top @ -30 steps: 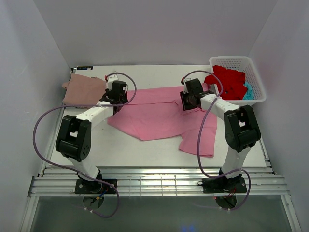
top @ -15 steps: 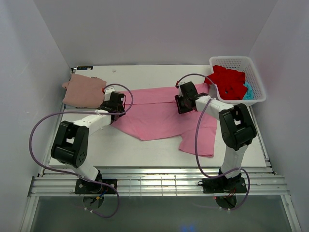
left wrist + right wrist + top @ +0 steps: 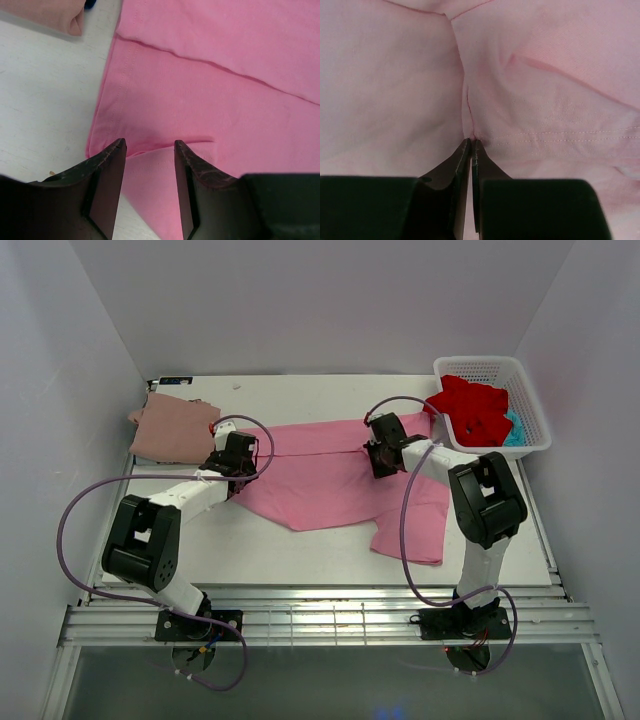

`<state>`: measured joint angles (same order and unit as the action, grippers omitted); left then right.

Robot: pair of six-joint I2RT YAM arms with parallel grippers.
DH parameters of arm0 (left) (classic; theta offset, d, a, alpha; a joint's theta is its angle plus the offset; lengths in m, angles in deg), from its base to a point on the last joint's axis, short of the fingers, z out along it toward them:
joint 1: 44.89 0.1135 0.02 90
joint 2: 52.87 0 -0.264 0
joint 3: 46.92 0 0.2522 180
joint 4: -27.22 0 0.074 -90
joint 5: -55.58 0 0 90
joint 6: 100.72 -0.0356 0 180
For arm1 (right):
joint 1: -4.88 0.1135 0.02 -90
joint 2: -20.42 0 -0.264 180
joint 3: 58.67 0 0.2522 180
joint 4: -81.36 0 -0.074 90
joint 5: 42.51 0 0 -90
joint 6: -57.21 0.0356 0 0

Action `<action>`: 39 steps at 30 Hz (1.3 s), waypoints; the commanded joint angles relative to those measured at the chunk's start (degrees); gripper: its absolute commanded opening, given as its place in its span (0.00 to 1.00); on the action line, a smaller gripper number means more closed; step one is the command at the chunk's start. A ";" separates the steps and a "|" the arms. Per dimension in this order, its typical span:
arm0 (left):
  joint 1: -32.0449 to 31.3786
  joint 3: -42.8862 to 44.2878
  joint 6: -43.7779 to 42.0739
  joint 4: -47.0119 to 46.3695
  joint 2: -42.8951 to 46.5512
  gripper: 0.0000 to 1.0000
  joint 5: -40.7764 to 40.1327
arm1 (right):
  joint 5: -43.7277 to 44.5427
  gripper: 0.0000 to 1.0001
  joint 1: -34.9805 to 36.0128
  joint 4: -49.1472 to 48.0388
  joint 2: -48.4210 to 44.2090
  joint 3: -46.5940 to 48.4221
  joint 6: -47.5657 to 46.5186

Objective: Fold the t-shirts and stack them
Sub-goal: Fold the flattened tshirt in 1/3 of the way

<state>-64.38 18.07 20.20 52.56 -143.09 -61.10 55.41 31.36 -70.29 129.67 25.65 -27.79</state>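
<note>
A bright pink t-shirt [image 3: 325, 475] lies spread across the middle of the table. My left gripper [image 3: 238, 460] is low over its left edge, open, with the cloth's edge [image 3: 150, 100] between and just ahead of the fingers [image 3: 112, 165]. My right gripper [image 3: 381, 456] is down on the shirt's upper right part, shut on a small pinched fold of pink cloth [image 3: 520, 90] at its tips [image 3: 471, 141]. A folded dusty rose t-shirt [image 3: 172, 427] lies at the back left; its corner shows in the left wrist view [image 3: 50, 12].
A white latticed basket [image 3: 530, 400] at the back right holds a red t-shirt [image 3: 472, 408] and a bit of teal cloth [image 3: 513, 430]. Side walls stand close at left and right. Purple cables loop from both arms.
Both arms have drawn back slightly and lowered over the pink shirt. The left gripper came down at its left edge; the right one shifted slightly left and closed on a fold.
</note>
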 commanded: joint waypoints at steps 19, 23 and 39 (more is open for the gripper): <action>-0.11 -0.86 0.55 -0.94 1.71 0.54 -0.48 | 4.38 0.08 7.71 8.43 -2.55 7.39 1.33; -0.11 -0.95 0.29 -0.94 1.45 0.54 -0.31 | 4.12 0.18 8.59 9.75 -1.15 8.09 1.33; -0.11 -1.56 -0.77 -0.32 1.18 0.54 -4.79 | 14.13 0.42 10.17 13.09 -16.51 3.71 4.05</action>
<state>-64.38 17.39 20.00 52.51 -143.13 -63.52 65.77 41.46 -58.29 119.82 30.09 -25.83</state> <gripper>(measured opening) 0.538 0.421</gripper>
